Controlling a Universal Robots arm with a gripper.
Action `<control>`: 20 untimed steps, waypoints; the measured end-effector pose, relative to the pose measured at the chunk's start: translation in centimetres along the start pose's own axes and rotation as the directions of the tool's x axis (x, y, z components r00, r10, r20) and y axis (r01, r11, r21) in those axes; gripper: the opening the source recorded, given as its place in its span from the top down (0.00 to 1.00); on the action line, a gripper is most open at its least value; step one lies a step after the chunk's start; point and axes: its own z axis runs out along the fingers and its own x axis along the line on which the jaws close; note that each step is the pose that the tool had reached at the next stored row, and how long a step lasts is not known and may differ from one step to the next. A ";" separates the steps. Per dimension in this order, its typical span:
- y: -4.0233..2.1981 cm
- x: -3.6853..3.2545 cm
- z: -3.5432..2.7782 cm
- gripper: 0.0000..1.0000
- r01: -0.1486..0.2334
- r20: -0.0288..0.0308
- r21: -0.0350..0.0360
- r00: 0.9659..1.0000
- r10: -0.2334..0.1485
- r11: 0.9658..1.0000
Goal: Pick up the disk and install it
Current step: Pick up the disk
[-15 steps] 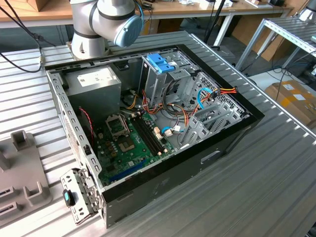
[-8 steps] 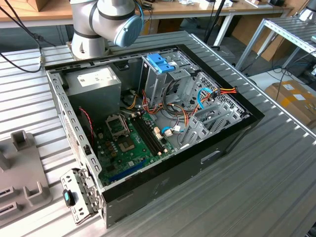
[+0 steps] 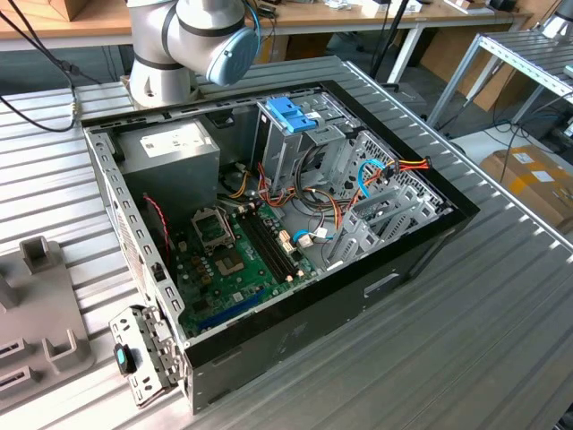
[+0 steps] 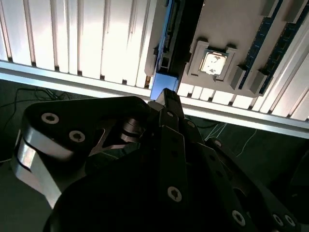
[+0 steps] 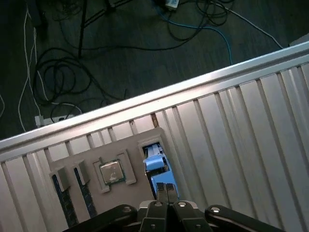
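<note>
The disk [image 5: 155, 163] stands on its edge in a slot at one end of a grey tray [image 5: 123, 147], and its blue rail faces up toward the cameras in both wrist views. The claw [image 5: 165, 189] hangs right above that slot. In the first wrist view its two fingertips lie pressed side by side with no gap and nothing between them, so it is clenched on nothing. I cannot tell whether the tips touch the disk.

In the second wrist view the disk [image 4: 162, 53] runs away from the claw [image 4: 166, 95] as a dark slab with the blue strip along one side.

In the middle of the tray, just beside the disk's slot, a square silver chip [image 5: 112, 171] sits in its own recess. Two dark memory sticks [image 5: 86, 195] lie in grooves on the chip's far side from the disk. The tray rests on a ribbed metal bench [image 5: 231, 121], close to the bench's edge. Past that edge is a dark floor [image 5: 125, 43] strewn with loose cables [image 5: 58, 77].

In the exterior view a similar grey tray [image 3: 40, 305] lies at the exterior view's left edge. Near it on the bench stands an open computer case [image 3: 313, 313]. Inside are a green circuit board [image 3: 235, 260], a grey power-supply box [image 3: 170, 148] and a metal cage topped by a blue bracket [image 3: 288, 115]. The arm's base [image 3: 166, 54] stands behind the case.
</note>
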 end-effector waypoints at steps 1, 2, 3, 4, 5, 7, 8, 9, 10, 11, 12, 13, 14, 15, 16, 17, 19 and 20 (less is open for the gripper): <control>0.00 0.00 0.01 0.89 0.018 0.000 0.000 1.000 -0.018 1.000; 0.00 0.00 0.02 0.89 0.037 0.000 0.000 0.999 -0.037 0.999; 0.00 0.00 0.03 0.89 0.054 0.000 0.000 0.999 -0.054 0.999; 0.00 0.00 0.05 0.89 0.077 0.000 0.000 0.997 -0.077 0.997; 0.00 0.00 0.06 0.89 0.097 0.000 -0.001 0.995 -0.097 0.995; 0.00 0.00 0.09 0.89 0.156 0.000 -0.001 0.988 -0.156 0.988; 0.00 0.00 0.10 0.89 0.169 -0.001 -0.001 0.986 -0.169 0.986; 0.00 0.00 0.10 0.89 0.169 -0.001 -0.001 0.986 -0.169 0.986; 0.00 0.00 0.10 0.89 0.169 -0.001 -0.001 0.986 -0.169 0.986; 0.00 0.00 0.10 0.89 0.169 -0.001 -0.001 0.986 -0.169 0.986; 0.00 0.00 0.10 0.89 0.169 -0.001 -0.001 0.986 -0.169 0.986; 0.00 0.00 0.10 0.89 0.169 -0.001 -0.001 0.986 -0.169 0.986; -0.02 -0.01 0.10 0.89 0.169 -0.001 -0.001 0.986 -0.169 0.986; -0.10 -0.04 0.10 0.89 0.169 -0.001 -0.001 0.986 -0.169 0.986; -0.19 -0.06 0.10 0.89 0.169 -0.001 -0.001 0.986 -0.169 0.986; -0.35 -0.11 0.10 0.89 0.169 -0.001 -0.001 0.986 -0.169 0.986; -0.64 -0.19 0.10 0.89 0.169 -0.001 -0.001 0.986 -0.169 0.986; -0.96 -0.29 0.10 0.89 0.169 -0.001 -0.001 0.986 -0.169 0.986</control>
